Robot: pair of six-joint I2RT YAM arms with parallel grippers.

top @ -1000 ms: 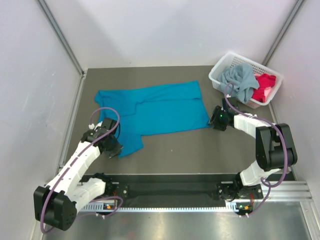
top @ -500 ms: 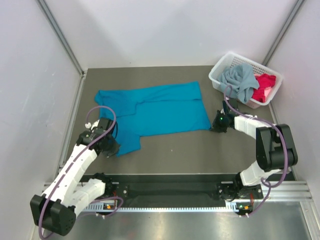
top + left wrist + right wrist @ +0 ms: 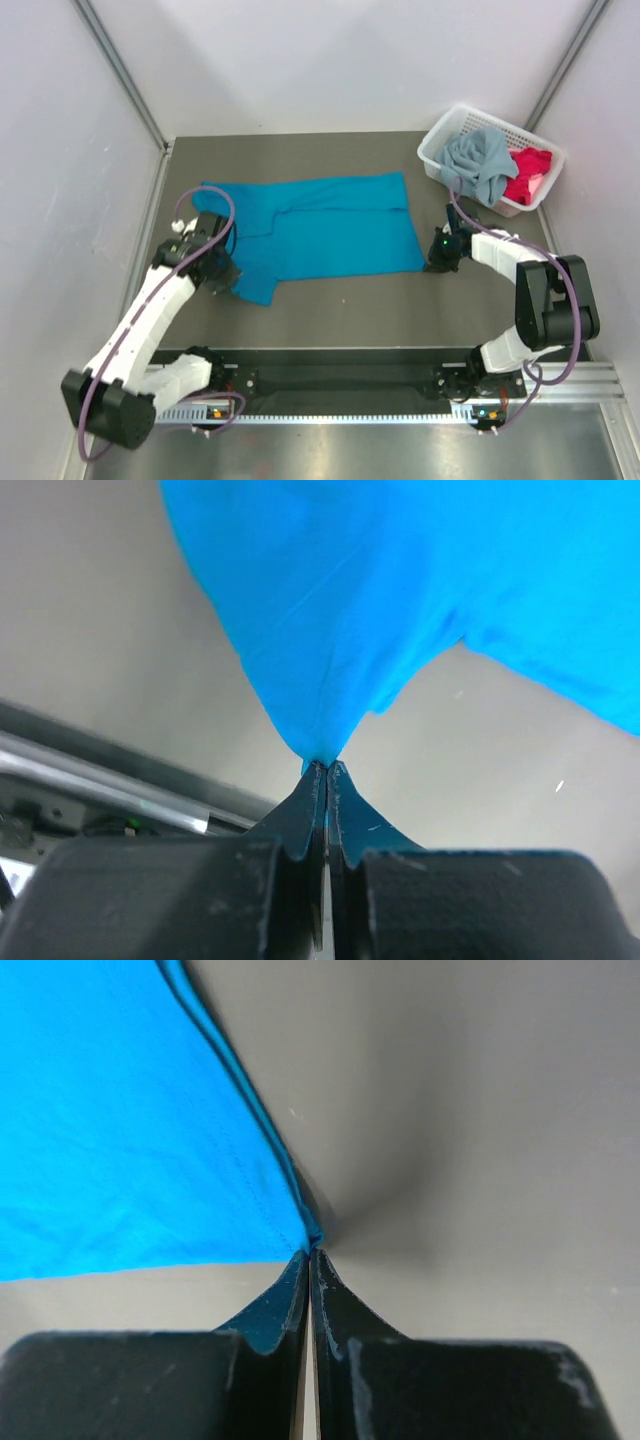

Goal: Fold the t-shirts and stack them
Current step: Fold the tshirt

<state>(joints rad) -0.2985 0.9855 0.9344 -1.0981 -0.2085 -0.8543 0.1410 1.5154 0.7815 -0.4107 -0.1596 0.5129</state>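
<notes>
Overhead, the left gripper (image 3: 234, 282) is pinching the near corner of the bright teal-blue cloth t-shirt (image 3: 330, 225), which is lying flat between both hands, while the right gripper (image 3: 433, 264) is clamping its opposite near corner; beyond that hand, a white plastic lattice basket (image 3: 436, 152) is holding a crumpled grey-blue shirt (image 3: 480, 162) and a red-pink shirt (image 3: 528, 172). At the left wrist, black fingers (image 3: 290, 825) are pressing together on a peak of teal cloth fanning out ahead. At the right wrist, the fingers (image 3: 285, 1300) are squeezing the hemmed corner, with cloth stretching ahead-left.
</notes>
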